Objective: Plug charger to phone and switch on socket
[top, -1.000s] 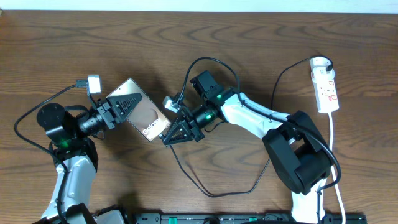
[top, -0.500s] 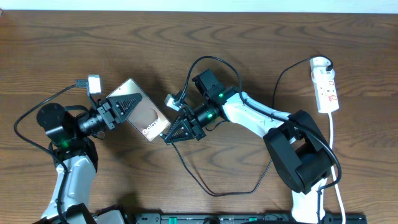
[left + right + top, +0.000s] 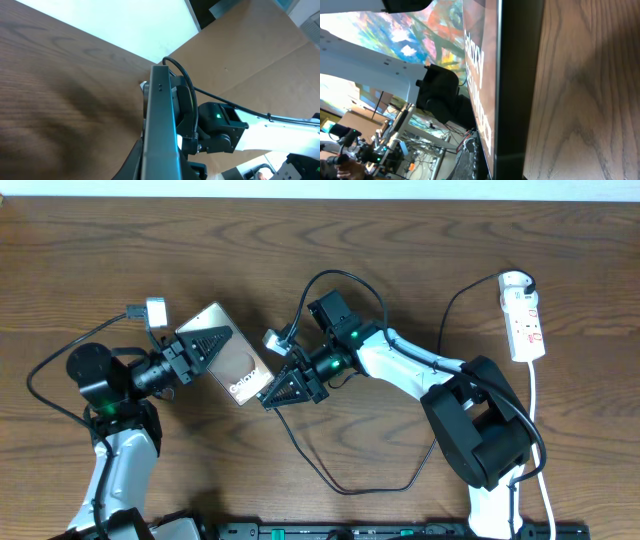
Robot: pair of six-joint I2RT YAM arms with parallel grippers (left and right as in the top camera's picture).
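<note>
Glossy reflective phone (image 3: 238, 366), matt grained wooden table (image 3: 400, 240)

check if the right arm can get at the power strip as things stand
Probably yes: the power strip lies on its side over bare table, but the right gripper is shut on the charger at the phone.

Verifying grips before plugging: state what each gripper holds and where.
Left gripper: the phone, by its upper-left end. Right gripper: shut at the other end; a charger hold cannot be told.
</note>
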